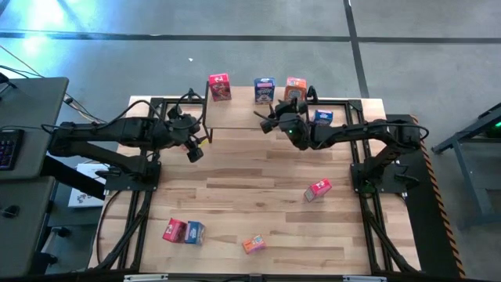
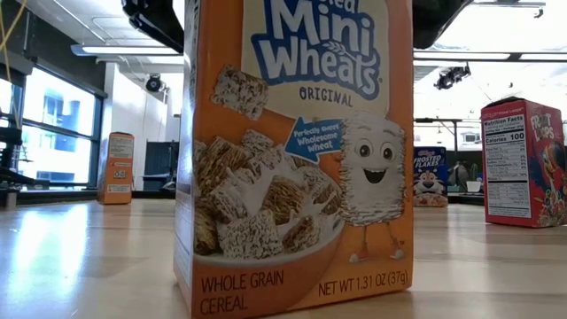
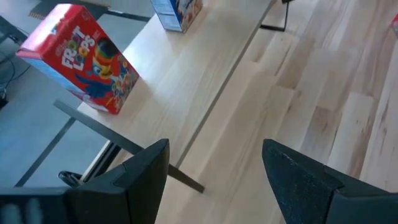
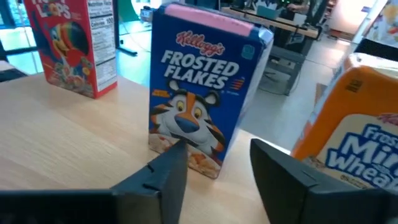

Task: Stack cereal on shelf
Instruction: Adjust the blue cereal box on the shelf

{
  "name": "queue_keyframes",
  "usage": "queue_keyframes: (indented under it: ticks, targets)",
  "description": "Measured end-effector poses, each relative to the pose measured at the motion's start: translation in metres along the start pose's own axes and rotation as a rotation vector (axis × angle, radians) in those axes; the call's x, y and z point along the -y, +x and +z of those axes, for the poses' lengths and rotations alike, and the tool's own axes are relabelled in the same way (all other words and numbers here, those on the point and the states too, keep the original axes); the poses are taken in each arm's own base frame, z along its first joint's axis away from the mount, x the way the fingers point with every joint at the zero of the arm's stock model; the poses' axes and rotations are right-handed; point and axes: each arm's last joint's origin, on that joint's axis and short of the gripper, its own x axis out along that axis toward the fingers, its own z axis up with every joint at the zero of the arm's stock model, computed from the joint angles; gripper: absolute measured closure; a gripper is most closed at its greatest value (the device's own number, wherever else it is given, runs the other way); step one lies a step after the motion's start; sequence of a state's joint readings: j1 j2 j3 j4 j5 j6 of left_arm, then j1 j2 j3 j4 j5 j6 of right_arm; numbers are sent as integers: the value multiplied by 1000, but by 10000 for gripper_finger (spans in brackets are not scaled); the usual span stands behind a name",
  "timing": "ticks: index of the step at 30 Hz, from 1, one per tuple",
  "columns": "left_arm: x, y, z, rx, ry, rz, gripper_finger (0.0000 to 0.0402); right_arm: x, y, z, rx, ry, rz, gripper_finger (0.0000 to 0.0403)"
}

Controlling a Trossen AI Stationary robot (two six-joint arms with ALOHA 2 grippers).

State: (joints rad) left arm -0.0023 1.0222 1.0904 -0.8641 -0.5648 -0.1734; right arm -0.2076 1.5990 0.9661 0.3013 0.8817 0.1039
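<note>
Lab: concrete floor (image 1: 235, 47), benches (image 4: 298, 25), ceiling lights (image 2: 133, 50).

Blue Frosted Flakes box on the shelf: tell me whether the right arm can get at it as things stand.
Probably yes. The right gripper faces the Frosted Flakes box with nothing between them, jaws apart. The Froot Loops box and orange Mini-Wheats box flank it on the shelf, with gaps on both sides.

Red Froot Loops box (image 4: 68, 46), blue Frosted Flakes box (image 4: 202, 93), orange Mini-Wheats box (image 2: 297, 151).

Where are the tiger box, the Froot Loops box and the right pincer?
Frosted Flakes box (image 4: 199, 106), right wrist view, on its blue front.
Froot Loops box (image 3: 84, 59), left wrist view, on its red front.
Right pincer (image 4: 217, 165), right wrist view, between its fingertips.
</note>
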Motion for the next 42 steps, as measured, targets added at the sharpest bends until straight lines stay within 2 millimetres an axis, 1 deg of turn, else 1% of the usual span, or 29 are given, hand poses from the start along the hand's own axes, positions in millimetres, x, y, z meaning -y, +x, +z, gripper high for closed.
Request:
queue_keyframes:
  ticks: [6, 13, 25, 31, 42]
  targets:
    - [0, 0, 0, 3, -2, -1, 153, 6, 7, 3, 9, -1, -7, 288]
    - [0, 0, 1, 4, -9, -1, 153, 18, 21, 4, -3, 12, 7, 320]
    - [0, 0, 3, 27, -24, -5, 153, 29, 31, 4, -11, 21, -8, 355]
    - [1, 0, 3, 27, -24, -5, 153, 32, 34, 7, 8, 41, 30, 372]
    - [1, 0, 3, 27, -24, -5, 153, 32, 35, 7, 12, 43, 23, 380]
